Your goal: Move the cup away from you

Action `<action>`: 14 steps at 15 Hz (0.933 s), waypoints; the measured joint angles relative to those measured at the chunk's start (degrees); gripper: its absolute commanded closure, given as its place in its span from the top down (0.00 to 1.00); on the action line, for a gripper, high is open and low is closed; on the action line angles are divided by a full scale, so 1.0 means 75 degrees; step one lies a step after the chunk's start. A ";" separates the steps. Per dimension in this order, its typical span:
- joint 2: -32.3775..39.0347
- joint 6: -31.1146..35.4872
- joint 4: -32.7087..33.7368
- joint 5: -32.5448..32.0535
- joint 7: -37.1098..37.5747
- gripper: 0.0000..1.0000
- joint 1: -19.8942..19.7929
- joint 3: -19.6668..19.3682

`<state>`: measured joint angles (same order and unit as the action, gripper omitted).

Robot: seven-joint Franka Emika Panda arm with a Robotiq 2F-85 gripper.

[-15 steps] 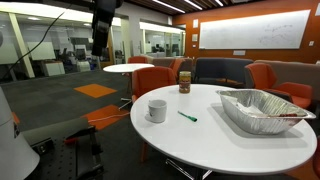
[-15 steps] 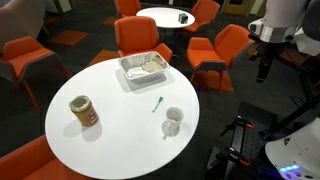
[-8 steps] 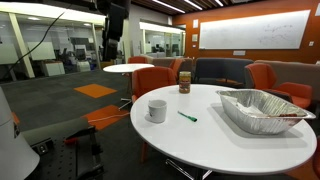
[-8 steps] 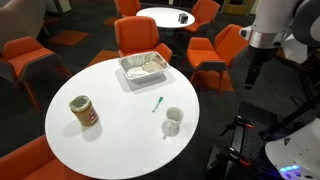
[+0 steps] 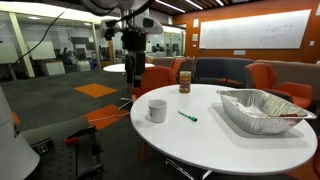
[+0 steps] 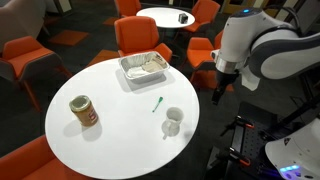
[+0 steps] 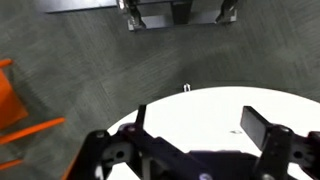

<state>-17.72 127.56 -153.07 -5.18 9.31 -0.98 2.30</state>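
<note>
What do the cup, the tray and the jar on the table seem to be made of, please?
The cup looks like glazed white ceramic: smooth and opaque. The tray looks like aluminium foil: silvery, with crinkled walls. The jar is brown and lighter on top; whether it is glass or plastic, I cannot tell.

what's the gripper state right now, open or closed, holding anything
Gripper: open, holding nothing; it is beside the table edge, apart from the cup.
</note>
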 measured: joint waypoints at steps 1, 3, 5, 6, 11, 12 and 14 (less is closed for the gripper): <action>0.0339 0.0511 0.0013 -0.0021 0.0171 1.00 0.0002 0.0070; 0.1044 0.1326 0.0155 -0.0033 0.0498 1.00 0.0003 0.0166; 0.1748 0.1700 0.0495 -0.0026 0.0706 1.00 0.0009 0.0194; 0.2097 0.1756 0.0712 -0.0026 0.0788 1.00 0.0014 0.0194; 0.3735 0.1760 0.1902 -0.0021 0.1111 1.00 0.0143 0.0148; 0.4013 0.1759 0.2111 -0.0021 0.1193 1.00 0.0209 0.0122; 0.4516 0.1758 0.2494 -0.0016 0.1264 0.96 0.0338 0.0077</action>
<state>16.15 140.75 -134.37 -5.30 18.79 1.56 2.88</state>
